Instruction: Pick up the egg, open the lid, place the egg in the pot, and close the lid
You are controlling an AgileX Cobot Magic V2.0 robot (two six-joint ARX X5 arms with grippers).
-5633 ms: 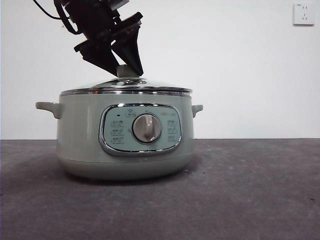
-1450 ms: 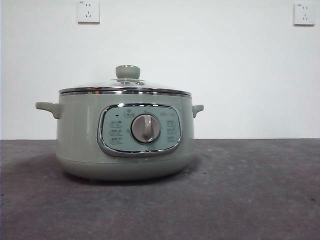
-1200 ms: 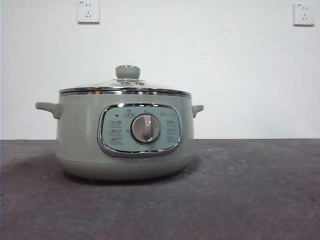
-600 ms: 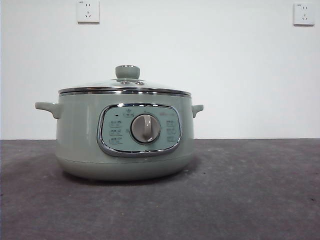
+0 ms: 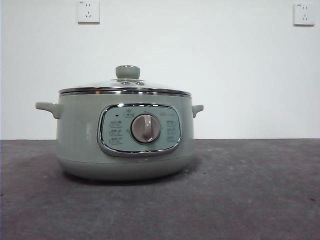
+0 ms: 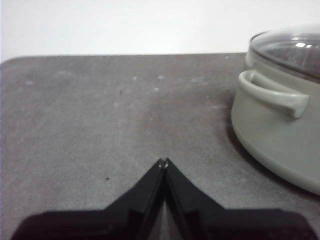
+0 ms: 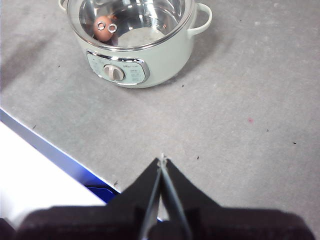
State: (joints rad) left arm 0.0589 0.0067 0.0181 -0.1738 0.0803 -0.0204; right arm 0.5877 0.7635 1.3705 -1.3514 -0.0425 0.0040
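The pale green pot stands on the grey table with the glass lid sitting flat on it, green knob upright. Through the glass in the right wrist view, the brown egg lies inside the pot under the lid. My left gripper is shut and holds nothing, low over the table, beside the pot and its side handle. High above the table and well away from the pot, my right gripper is shut and holds nothing. Neither gripper shows in the front view.
The table's blue front edge runs below the right gripper, with white floor beyond it. Two wall sockets hang on the white wall behind the pot.
About five seconds ago a gripper stood around the lid's knob; it has since left the front view. Over the last second only my left gripper has moved.
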